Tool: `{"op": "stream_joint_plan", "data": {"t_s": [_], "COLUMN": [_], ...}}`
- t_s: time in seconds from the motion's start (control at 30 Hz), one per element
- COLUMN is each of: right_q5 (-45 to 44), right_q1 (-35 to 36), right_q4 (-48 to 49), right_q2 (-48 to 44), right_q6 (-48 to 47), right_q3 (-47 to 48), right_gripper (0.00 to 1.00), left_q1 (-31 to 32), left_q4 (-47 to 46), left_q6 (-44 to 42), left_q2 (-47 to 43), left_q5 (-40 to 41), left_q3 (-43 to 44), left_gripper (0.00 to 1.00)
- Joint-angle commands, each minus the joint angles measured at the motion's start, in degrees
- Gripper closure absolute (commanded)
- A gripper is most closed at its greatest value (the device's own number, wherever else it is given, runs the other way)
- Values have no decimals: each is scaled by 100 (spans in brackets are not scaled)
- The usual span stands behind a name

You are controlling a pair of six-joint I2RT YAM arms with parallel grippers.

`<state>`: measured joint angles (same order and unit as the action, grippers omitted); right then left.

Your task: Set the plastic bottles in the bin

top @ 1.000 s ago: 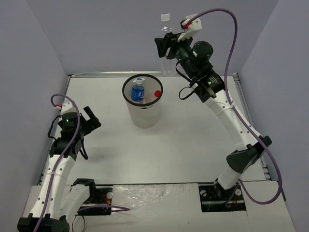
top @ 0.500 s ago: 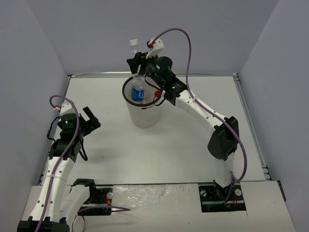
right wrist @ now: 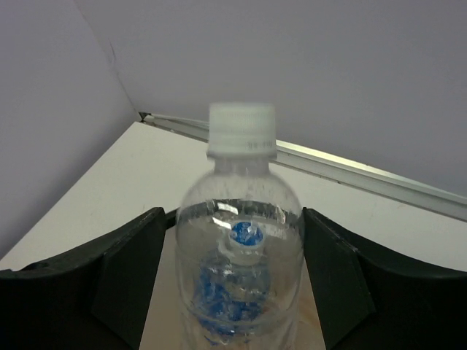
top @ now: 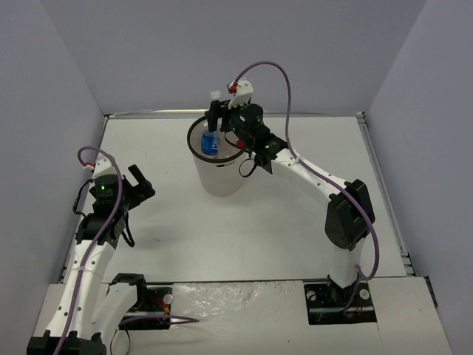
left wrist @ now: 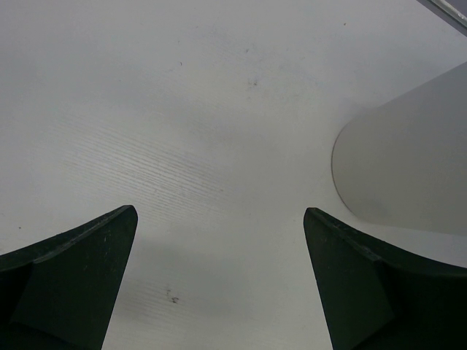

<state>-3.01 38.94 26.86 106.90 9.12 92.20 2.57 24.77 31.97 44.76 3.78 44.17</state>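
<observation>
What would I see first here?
A clear bottle with a white cap is just being let go by the right gripper, over the white bin at the back of the table. A blue thing shows in the bin's mouth. The left gripper hangs open and empty at the left.

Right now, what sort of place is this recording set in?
Probably a lab robot test cell: a white table boxed in by blank walls, with a bin and the clear bottle the right gripper is letting go over it.

My white table (top: 288, 222) bears the bin (top: 219, 177), upright toward its far side; my two arms' bases (top: 336, 302) sit at its near edge.
</observation>
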Motion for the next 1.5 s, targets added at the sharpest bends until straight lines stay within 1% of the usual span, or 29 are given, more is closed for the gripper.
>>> {"op": "stream_joint_plan", "data": {"t_s": [0.0,0.13,0.23,0.4,0.47,0.5,0.6,0.67,0.73,0.8,0.83,0.87,0.9,0.97,1.0,1.07,1.13,1.2,1.33,1.47], "right_q5": [25,87,10,-39,-184,-284,-821,-1215,-1663,-1879,-2007,-2220,-2474,-2905,-3061,-3299,-3367,-3415,-3563,-3590], "right_q1": [-9,-9,-9,-9,-9,-17,-50,-120,-246,-499,-613,-706,-797,-854,-859,-853,-853,-853,-853,-853], "right_q4": [511,442,389,242,25,-56,-323,-517,-713,-1055,-1242,-1438,-1650,-1902,-2004,-2276,-2618,-2824,-3215,-3512], "right_q2": [-580,-696,-750,-816,-932,-980,-1328,-1721,-2167,-2791,-2919,-3241,-3756,-4322,-4752,-5439,-6160,-6599,-7242,-7350], "right_q6": [92,136,187,182,131,100,-123,-95,120,505,590,727,943,1328,1637,2001,2660,3044,3266,3340], "right_q3": [-158,-308,-404,-303,-51,79,181,17,-402,-827,-1087,-1453,-1896,-2859,-3219,-3933,-4467,-5044,-5396,-5465], "right_gripper": [25,20,18,11,3,1,0,0,0,0,0,0,0,0,0,0,0,0,0,0], "left_q1": [-11,-11,-11,-18,-11,-11,-11,-11,-13,-19,-20,-17,-12,-19,-19,-11,-19,-20,-20,-20], "left_q4": [-337,-315,-324,-314,-303,-286,-254,-294,-327,-339,-342,-342,-342,-364,-402,-489,-517,-505,-479,-509], "left_q6": [66,82,82,89,78,73,73,80,85,97,99,111,129,155,165,187,188,197,251,304], "left_q2": [-71,-38,-29,-19,-15,-20,-36,-51,-47,-34,-29,-23,-14,21,41,93,165,181,103,-41], "left_q5": [-7,34,26,20,47,61,70,70,59,59,61,78,105,109,95,28,-65,-118,-199,-343], "left_q3": [121,118,127,128,136,140,153,134,127,127,127,127,127,110,110,110,126,107,42,-28], "left_gripper": [3,3,3,3,3,3,3,3,3,3,3,3,3,3,3,3,3,3,3,3]}}
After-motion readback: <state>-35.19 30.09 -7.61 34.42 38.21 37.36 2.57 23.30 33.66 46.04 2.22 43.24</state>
